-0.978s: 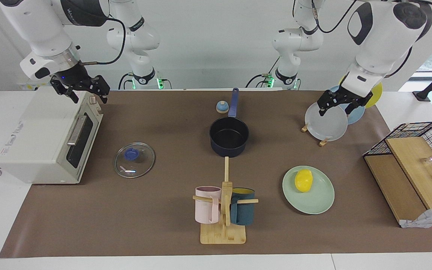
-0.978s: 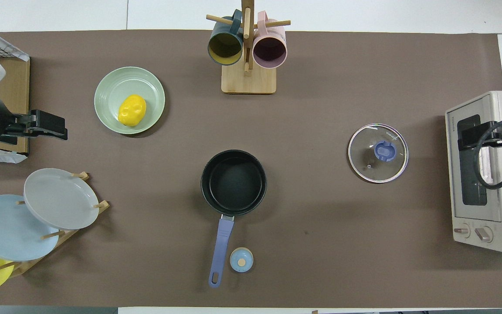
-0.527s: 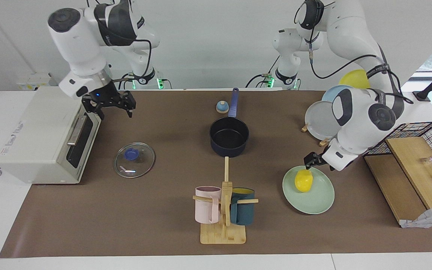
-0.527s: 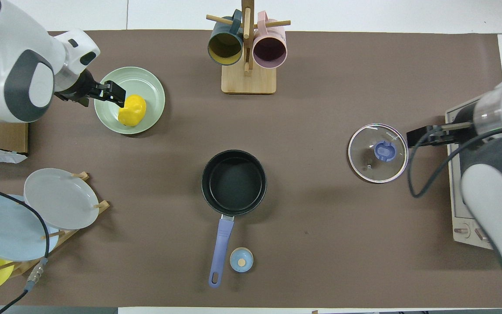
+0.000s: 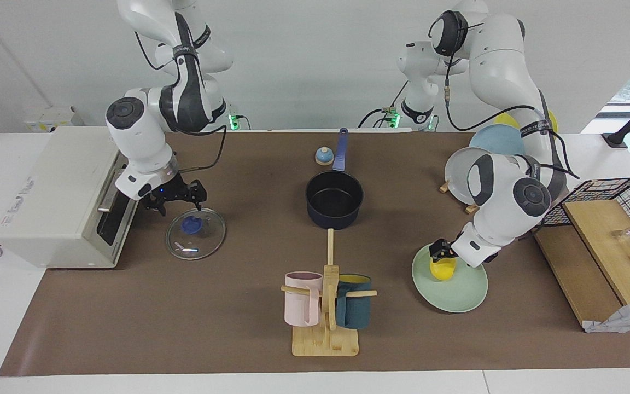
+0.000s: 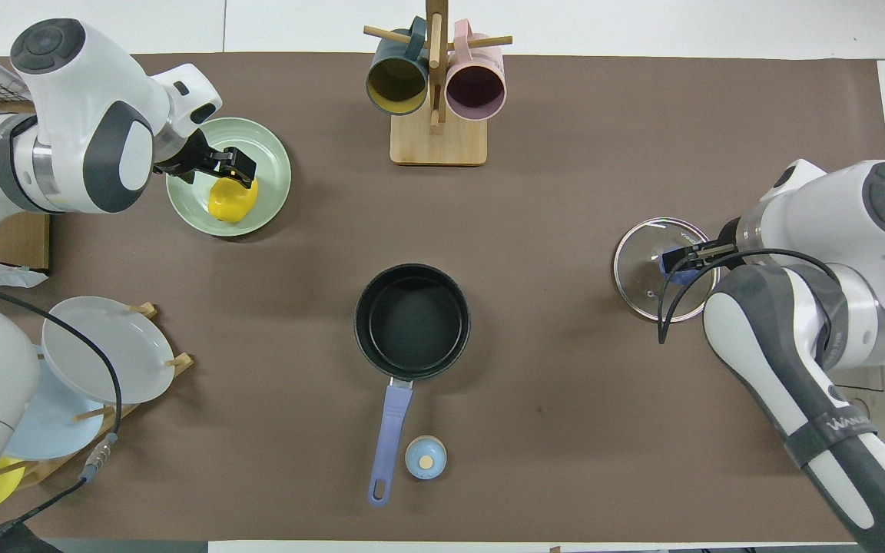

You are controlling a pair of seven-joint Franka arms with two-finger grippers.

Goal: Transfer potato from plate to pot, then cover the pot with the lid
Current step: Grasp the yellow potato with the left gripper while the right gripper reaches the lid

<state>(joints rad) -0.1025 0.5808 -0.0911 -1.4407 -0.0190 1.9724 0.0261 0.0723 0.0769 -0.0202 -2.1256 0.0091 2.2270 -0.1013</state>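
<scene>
The yellow potato (image 5: 444, 270) (image 6: 227, 204) lies on the mint-green plate (image 5: 457, 295) (image 6: 272, 153) toward the left arm's end of the table. My left gripper (image 5: 438, 254) (image 6: 232, 167) is open and low over the potato's top. The navy pot (image 5: 334, 200) (image 6: 412, 321) stands empty mid-table, its blue handle (image 5: 340, 150) pointing toward the robots. The glass lid (image 5: 201, 241) (image 6: 642, 270) lies flat beside the toaster oven. My right gripper (image 5: 178, 201) (image 6: 682, 259) is open just above the lid's blue knob (image 5: 190, 224).
A toaster oven (image 5: 52, 191) stands at the right arm's end. A mug tree (image 5: 326, 306) (image 6: 437, 92) with pink and teal mugs stands farther from the robots than the pot. A small bell (image 5: 324, 156) sits beside the pot handle. A plate rack (image 5: 460, 174) and a wire basket (image 5: 616, 202) are at the left arm's end.
My left gripper came down from beside the plate rack onto the potato. My right gripper swung from above the toaster oven down to the lid's knob.
</scene>
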